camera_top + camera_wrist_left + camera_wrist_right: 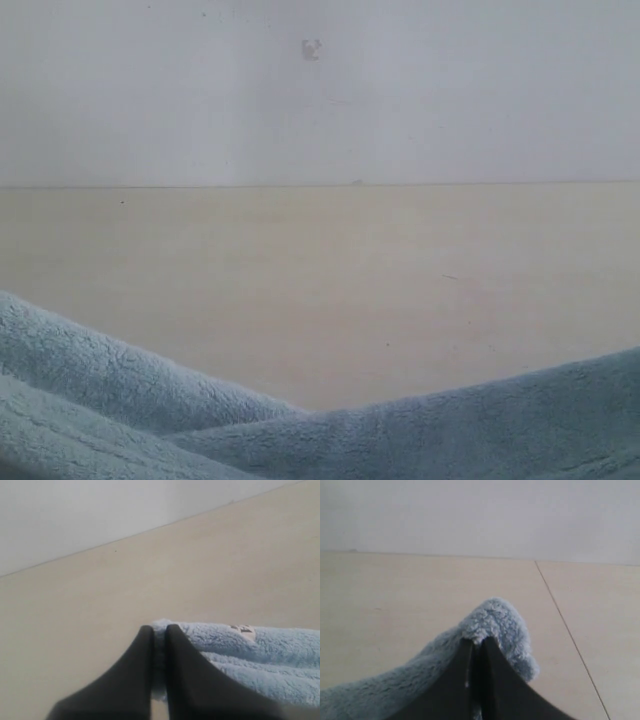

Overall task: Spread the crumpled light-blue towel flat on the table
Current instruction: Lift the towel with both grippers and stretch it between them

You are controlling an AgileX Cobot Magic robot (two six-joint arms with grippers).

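Note:
The light-blue towel (420, 430) fills the bottom of the exterior view in two fluffy folds, close to the camera, with the beige table (320, 280) beyond it. Neither gripper shows in that view. In the left wrist view my left gripper (159, 628) is shut on a corner of the towel (260, 655), whose small white label (243, 630) lies near the fingers. In the right wrist view my right gripper (477, 642) is shut on another corner of the towel (495, 622), which bunches over the fingertips and trails off to one side.
A plain white wall (320, 90) rises behind the table's far edge. A thin dark seam (567, 630) runs across the tabletop in the right wrist view. Bare tabletop stretches beyond both grippers.

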